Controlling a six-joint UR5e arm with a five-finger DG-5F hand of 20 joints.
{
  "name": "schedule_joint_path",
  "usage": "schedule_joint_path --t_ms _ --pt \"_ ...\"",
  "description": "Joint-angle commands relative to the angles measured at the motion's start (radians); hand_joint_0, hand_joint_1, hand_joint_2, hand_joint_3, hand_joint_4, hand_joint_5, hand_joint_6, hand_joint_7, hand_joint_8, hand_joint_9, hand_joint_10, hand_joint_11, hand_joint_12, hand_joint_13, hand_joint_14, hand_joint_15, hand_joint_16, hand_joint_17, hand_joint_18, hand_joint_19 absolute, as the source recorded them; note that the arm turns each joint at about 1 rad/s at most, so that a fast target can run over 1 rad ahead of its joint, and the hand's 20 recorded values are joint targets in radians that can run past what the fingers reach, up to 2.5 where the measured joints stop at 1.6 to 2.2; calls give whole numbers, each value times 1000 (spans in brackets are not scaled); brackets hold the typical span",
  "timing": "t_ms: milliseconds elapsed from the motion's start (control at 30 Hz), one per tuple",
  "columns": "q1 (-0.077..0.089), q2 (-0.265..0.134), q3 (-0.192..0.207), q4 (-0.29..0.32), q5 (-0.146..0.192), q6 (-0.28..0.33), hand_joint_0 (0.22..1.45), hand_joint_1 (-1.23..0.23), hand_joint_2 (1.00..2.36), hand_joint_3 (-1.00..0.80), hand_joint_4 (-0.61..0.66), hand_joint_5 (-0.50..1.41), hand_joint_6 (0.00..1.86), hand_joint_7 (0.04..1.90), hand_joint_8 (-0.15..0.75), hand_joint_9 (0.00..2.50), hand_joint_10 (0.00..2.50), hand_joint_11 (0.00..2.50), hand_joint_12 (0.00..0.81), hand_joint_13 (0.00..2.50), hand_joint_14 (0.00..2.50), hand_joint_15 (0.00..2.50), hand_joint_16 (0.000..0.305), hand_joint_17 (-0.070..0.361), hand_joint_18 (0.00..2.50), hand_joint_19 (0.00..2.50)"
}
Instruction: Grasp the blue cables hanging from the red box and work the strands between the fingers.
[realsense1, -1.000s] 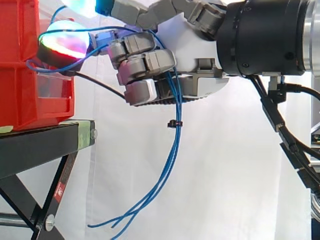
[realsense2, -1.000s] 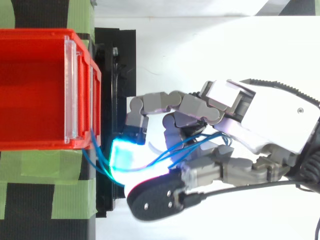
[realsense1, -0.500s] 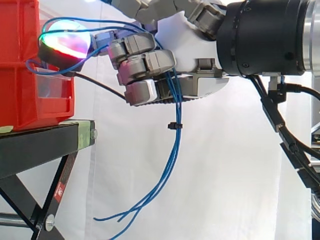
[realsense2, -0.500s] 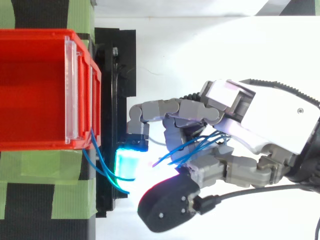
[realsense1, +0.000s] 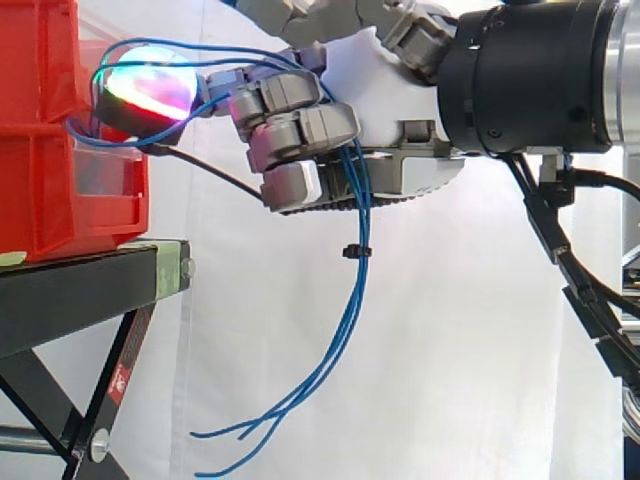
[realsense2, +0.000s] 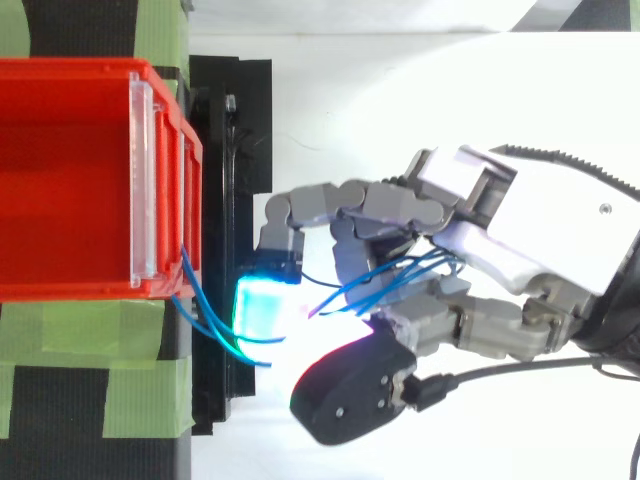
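Note:
Thin blue cables (realsense1: 345, 330) run from the front of the red box (realsense1: 60, 130) over to my hand (realsense1: 380, 100), then hang down past a small black tie to loose ends near the floor. In the top view the strands (realsense2: 385, 285) cross between the curled fingers (realsense2: 330, 205) and the thumb, and leave the red box (realsense2: 70, 180) at its front corner. My hand (realsense2: 510, 240) is shut on the cables, just right of the box. A glowing fingertip (realsense1: 150, 85) sits close against the box front.
The red box stands on a black stand (realsense1: 90, 285) with green tape (realsense2: 80, 385) on its top. A white curtain hangs behind. Open room lies below the hand and to the right of the stand.
My hand has shifted slightly right, away from the box. The thumb has swung out from the glowing fingertip, and the hanging strands have followed to the right.

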Motion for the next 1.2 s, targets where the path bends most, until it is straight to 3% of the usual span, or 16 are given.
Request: schedule_joint_path --t_ms 0,133,333,367,467,600,833,1067,1167 --pt "0 0 0 1 12 30 802 -627 1000 -1000 273 217 491 1277 376 674 2500 2465 418 998 2500 1322 45 102 1373 1281" --pt "0 2 2 -2 12 61 862 -651 1005 -879 252 202 574 1260 376 674 2500 2465 418 998 2500 1322 45 102 1373 1281" --pt "0 2 2 -2 12 92 889 -656 1012 -640 229 86 910 1160 376 674 2500 2465 418 998 2500 1322 45 102 1373 1281" --pt "0 2 2 -2 12 92 888 -655 1012 -599 224 64 1031 1111 376 674 2500 2465 418 998 2500 1322 45 102 1373 1281" --pt "0 2 0 -1 12 92 875 -654 1015 -427 186 64 1126 1090 376 674 2500 2465 418 998 2500 1322 45 102 1373 1281" --pt "0 2 2 -1 10 92 871 -660 1013 -283 171 102 1171 1073 376 674 2500 2465 418 998 2500 1322 45 102 1373 1281" --pt "-2 2 23 -9 6 92 868 -664 1012 -205 156 119 1193 1073 376 674 2500 2465 418 998 2500 1322 45 102 1373 1281" --pt "-4 3 49 -61 -3 95 872 -667 1011 -192 154 123 1204 1076 376 674 2500 2465 418 998 2500 1322 45 102 1373 1281" --pt "-4 3 80 -105 -11 90 873 -668 1011 -195 154 123 1205 1075 376 674 2500 2465 418 998 2500 1322 45 102 1373 1281"
